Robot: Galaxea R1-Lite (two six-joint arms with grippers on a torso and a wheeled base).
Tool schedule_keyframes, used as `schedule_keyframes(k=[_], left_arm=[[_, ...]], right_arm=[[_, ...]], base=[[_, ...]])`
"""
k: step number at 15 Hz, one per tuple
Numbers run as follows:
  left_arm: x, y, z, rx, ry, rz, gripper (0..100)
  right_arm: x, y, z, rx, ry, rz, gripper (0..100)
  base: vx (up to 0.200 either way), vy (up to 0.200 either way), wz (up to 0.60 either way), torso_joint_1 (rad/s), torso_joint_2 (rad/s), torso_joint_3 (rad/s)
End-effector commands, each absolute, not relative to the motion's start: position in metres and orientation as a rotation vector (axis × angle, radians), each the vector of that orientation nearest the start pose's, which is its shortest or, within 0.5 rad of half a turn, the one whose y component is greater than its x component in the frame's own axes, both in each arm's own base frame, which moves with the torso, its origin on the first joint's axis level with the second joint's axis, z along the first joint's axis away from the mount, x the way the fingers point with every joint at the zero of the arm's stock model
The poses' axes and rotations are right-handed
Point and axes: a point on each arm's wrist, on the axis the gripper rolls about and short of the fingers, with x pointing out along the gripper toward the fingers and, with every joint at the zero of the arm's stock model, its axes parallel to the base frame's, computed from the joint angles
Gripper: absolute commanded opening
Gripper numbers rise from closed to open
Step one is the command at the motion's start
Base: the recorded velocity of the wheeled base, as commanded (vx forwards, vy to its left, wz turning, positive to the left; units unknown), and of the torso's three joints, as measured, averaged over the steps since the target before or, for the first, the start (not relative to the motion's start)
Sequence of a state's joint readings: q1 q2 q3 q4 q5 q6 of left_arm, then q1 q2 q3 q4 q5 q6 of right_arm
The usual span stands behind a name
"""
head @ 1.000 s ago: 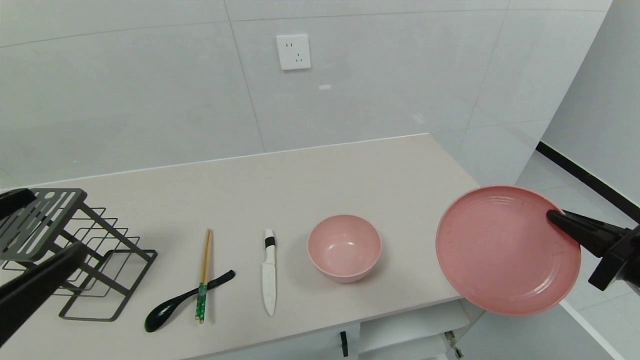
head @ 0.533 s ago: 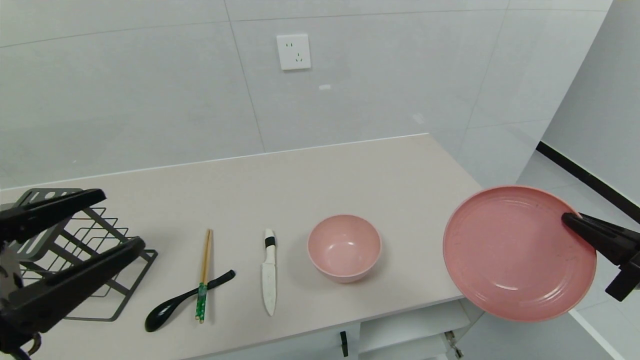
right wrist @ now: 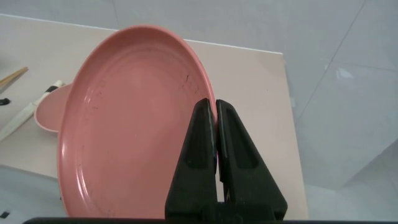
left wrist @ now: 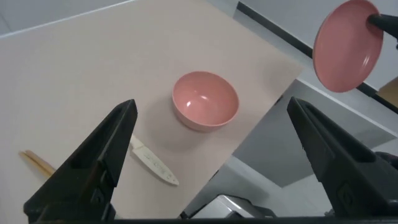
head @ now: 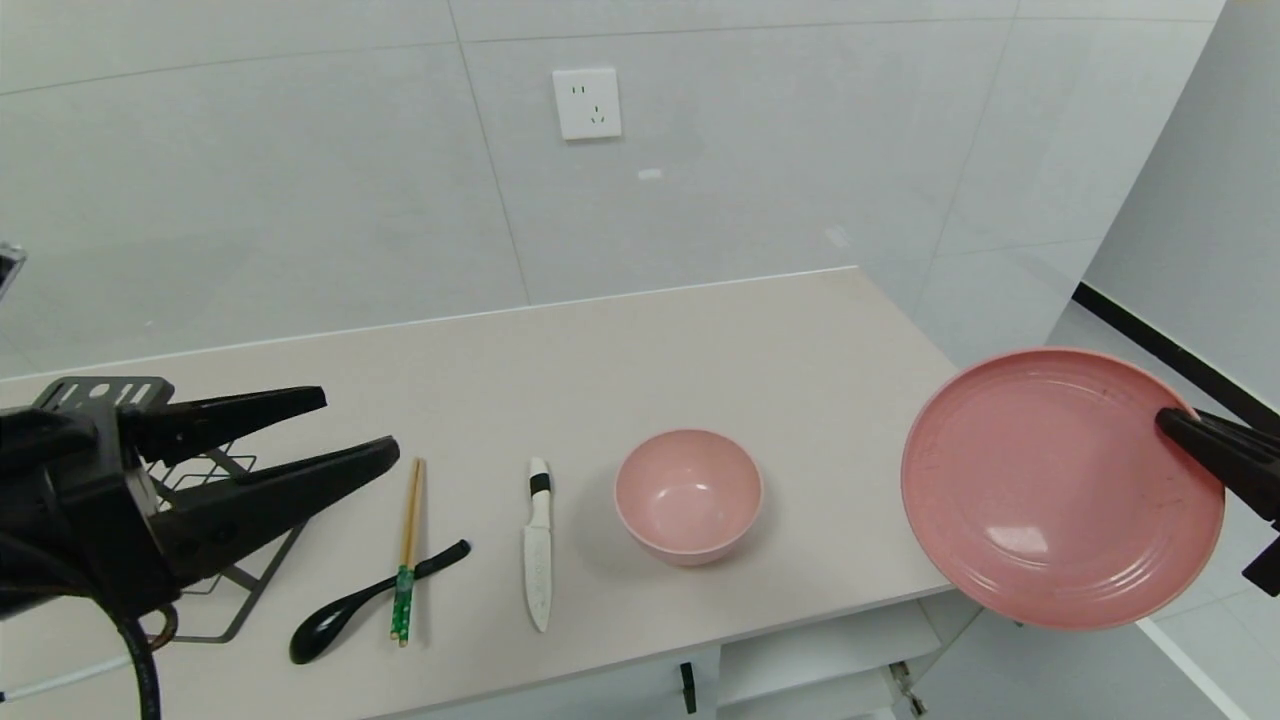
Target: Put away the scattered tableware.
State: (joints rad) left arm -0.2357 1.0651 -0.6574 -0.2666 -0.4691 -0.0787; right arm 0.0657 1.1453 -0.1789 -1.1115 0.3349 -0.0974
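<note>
Plate (head: 1050, 490) — we see the right gripper (head: 1172, 420) clamped on its rim, right of the bowl (head: 688, 495); left gripper (head: 357, 422), left of the bowl, gapes wide, empty.

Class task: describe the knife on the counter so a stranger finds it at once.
Start at the beige countertop below the wall socket. The knife lies near its front edge, between the chopsticks and the pink bowl. It alone is white, with a black band.

Socket (head: 587, 103) on tiled wall (head: 250, 200), top centre; beige counter (head: 600, 370) mid-frame; black baseboard (head: 1170, 355) far right.
</note>
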Motion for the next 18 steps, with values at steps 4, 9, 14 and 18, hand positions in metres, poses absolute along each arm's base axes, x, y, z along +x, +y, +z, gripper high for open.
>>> schedule_keyframes(k=[4, 9, 14, 18], left_arm=[[0.153, -0.057, 0.233, -0.102, 0.274, -0.748, 100], [0.166, -0.076, 0.212, -0.079, 0.380, -0.816, 100], [0.186, -0.091, 0.185, -0.079, 0.519, -0.843, 100], [0.183, -0.100, 0.184, -0.052, 0.526, -0.826, 100]], right_arm=[[0.134, 0.016, 0.189, -0.118, -0.180, 0.391, 0], [0.132, 0.016, 0.194, -0.121, -0.203, 0.390, 0], [0.133, 0.016, 0.194, -0.123, -0.202, 0.390, 0], [0.134, 0.016, 0.193, -0.122, -0.196, 0.390, 0]], base=[[0.000, 0.000, 0.00, 0.000, 0.00, 0.000], [0.000, 0.000, 0.00, 0.000, 0.00, 0.000], [0.000, 0.000, 0.00, 0.000, 0.00, 0.000], [0.000, 0.000, 0.00, 0.000, 0.00, 0.000]])
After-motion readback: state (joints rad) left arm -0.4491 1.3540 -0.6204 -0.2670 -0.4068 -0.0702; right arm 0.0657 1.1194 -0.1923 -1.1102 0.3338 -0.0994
